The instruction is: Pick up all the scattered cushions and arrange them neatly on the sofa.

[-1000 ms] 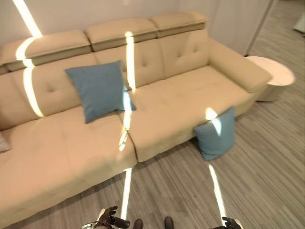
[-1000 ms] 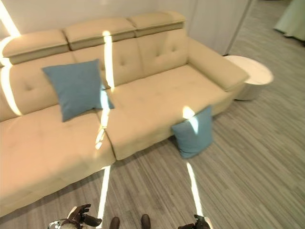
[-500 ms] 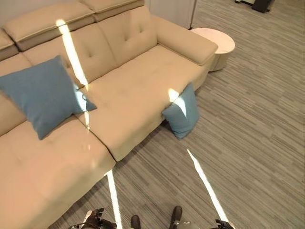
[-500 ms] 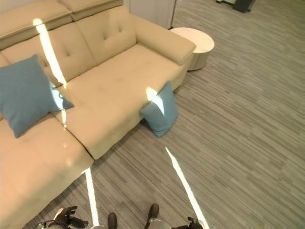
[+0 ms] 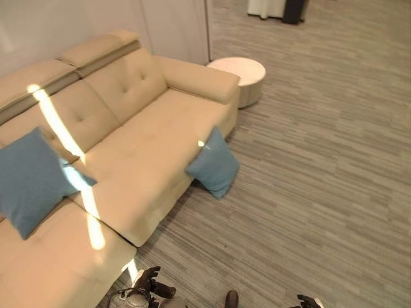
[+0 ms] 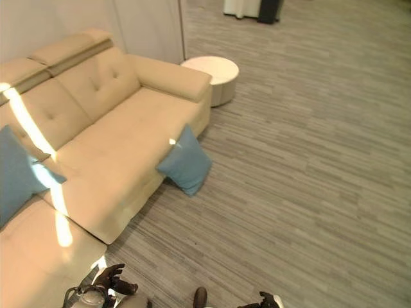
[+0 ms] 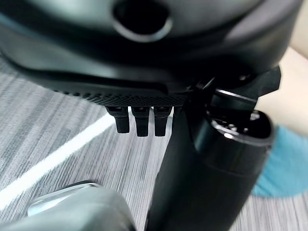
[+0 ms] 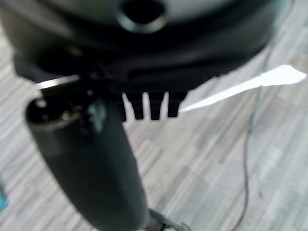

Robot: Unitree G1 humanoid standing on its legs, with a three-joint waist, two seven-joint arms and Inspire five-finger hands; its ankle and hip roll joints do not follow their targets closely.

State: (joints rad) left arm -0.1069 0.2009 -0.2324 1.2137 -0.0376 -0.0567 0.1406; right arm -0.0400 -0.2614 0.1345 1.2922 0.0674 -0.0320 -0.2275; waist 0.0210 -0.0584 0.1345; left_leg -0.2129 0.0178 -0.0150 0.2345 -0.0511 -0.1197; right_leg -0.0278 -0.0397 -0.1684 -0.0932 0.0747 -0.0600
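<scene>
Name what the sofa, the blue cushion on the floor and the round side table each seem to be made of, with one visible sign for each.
Sofa: beige leather or leather-look, smooth with a soft sheen, tufted dimples in the backrest.
Cushion on the floor: blue woven cloth, matt, soft and slightly slumped against the sofa front.
Side table: hard, smooth, pale cream top; painted wood or plastic, cannot tell which.

A living room: beige sofa [image 5: 128, 141], round side table [image 5: 239, 72], striped carpet [image 5: 321, 160].
</scene>
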